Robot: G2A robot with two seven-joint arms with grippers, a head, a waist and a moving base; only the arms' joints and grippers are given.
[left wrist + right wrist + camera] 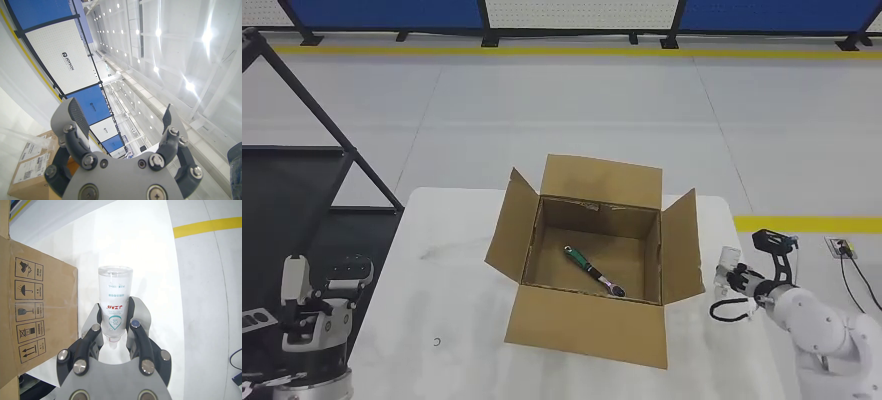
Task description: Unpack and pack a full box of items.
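An open cardboard box (589, 330) stands in the middle of the white table (442, 280), its flaps spread outward. Inside lies a green-handled wrench (592, 270). My right gripper (115, 311) is shut on a clear alcohol bottle (114, 298), held just to the right of the box's right flap (28, 306); from above the bottle (728, 268) sits over the table's right edge. My left gripper (122, 115) stands open with nothing between its fingers, pointing up toward the ceiling, beside the table's left front corner (304, 310).
A black metal frame (302, 110) stands left of the table. A sealed cardboard carton (28, 166) with labels lies beyond the left gripper. A cable and floor socket (842, 248) lie right of the table. Bare table surface lies left of the box.
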